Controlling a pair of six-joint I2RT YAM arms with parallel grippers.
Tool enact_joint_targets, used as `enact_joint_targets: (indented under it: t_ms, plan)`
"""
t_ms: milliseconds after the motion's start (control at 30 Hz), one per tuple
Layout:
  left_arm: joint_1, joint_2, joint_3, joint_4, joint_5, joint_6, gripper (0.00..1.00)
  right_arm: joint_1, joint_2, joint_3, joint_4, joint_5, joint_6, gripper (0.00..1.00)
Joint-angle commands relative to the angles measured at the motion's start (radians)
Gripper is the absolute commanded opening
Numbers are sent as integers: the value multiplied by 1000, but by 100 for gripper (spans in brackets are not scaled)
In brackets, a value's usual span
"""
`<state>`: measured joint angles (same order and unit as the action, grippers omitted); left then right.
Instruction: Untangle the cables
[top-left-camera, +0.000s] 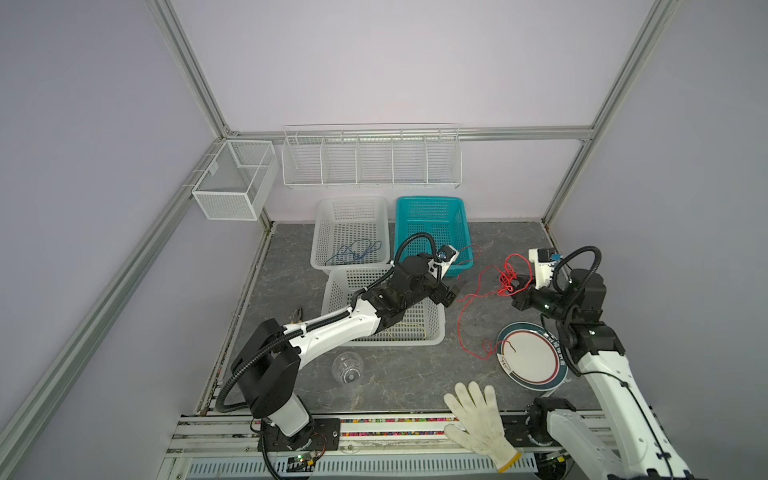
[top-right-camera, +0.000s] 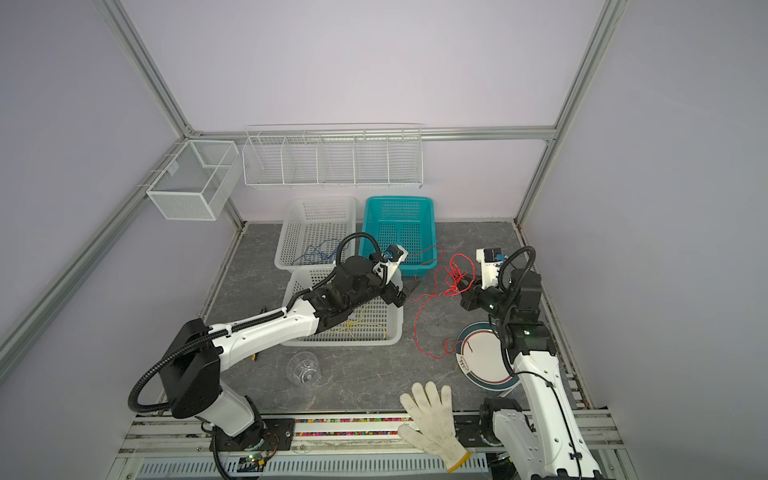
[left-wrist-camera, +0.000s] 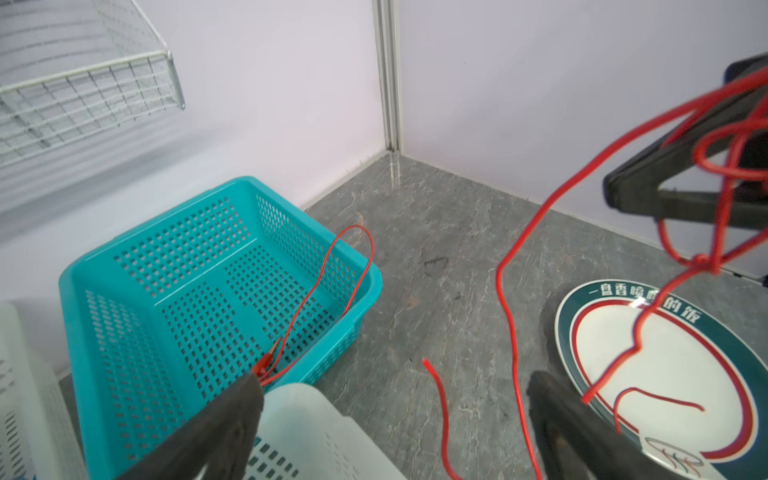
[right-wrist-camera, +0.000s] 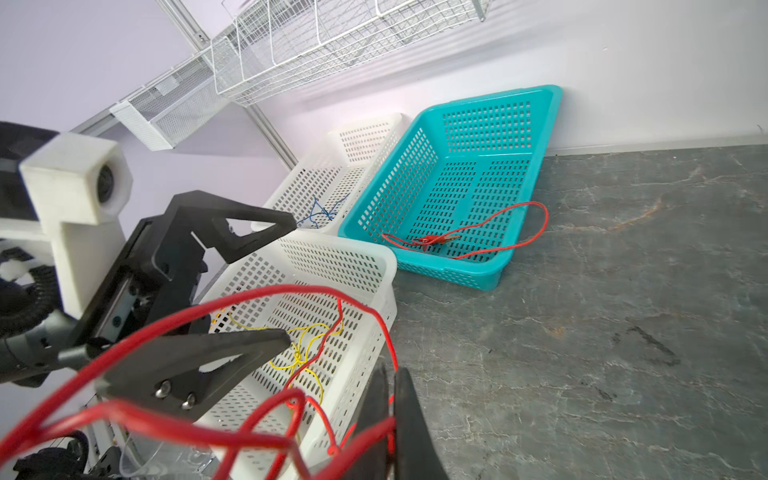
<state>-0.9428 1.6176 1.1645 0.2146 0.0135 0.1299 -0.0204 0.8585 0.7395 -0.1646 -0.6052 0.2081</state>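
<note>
While right fingers (right-wrist-camera: 409, 424) pinch a knotted thin red cable (top-left-camera: 506, 276), left fingers (left-wrist-camera: 216, 428) spread wide, perforated white basket (right-wrist-camera: 357, 248) nearby

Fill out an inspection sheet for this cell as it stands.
Surface: grey marbled tabletop, a few dark marks.
Job's things: knotted red cable held up, trailing to the tabletop; second red cable in teal basket, looped over its rim; blue cable in far white basket; yellow cable in near white basket.
Clutter: plate, clear cup, white glove.
Grippers: left gripper open, holding nothing; right gripper shut on the knotted red cable.
Cables: black corrugated hoses arch off both arms.
Surroundings: wire rack and mesh box on the walls, aluminium frame.
</note>
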Motion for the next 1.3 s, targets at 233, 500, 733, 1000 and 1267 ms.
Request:
enact_joint_targets:
  t_ms: [233,500,733,1000,1267]
  plan:
    - [-1,28,7,226,220,50,100,19,17,21,40,-75,-25,6]
    - [-1,102,80,244,290,42,92,29,22,23,37,-74,-26,7]
    - [-2,158,138,274,319,11,76,35,24,24,33,-71,-27,7]
    - [-2,204,183,298,331,-15,54,44,34,28,16,-41,-29,7]
    - [-4,225,203,287,357,-29,25,54,43,31,7,-21,-33,7]
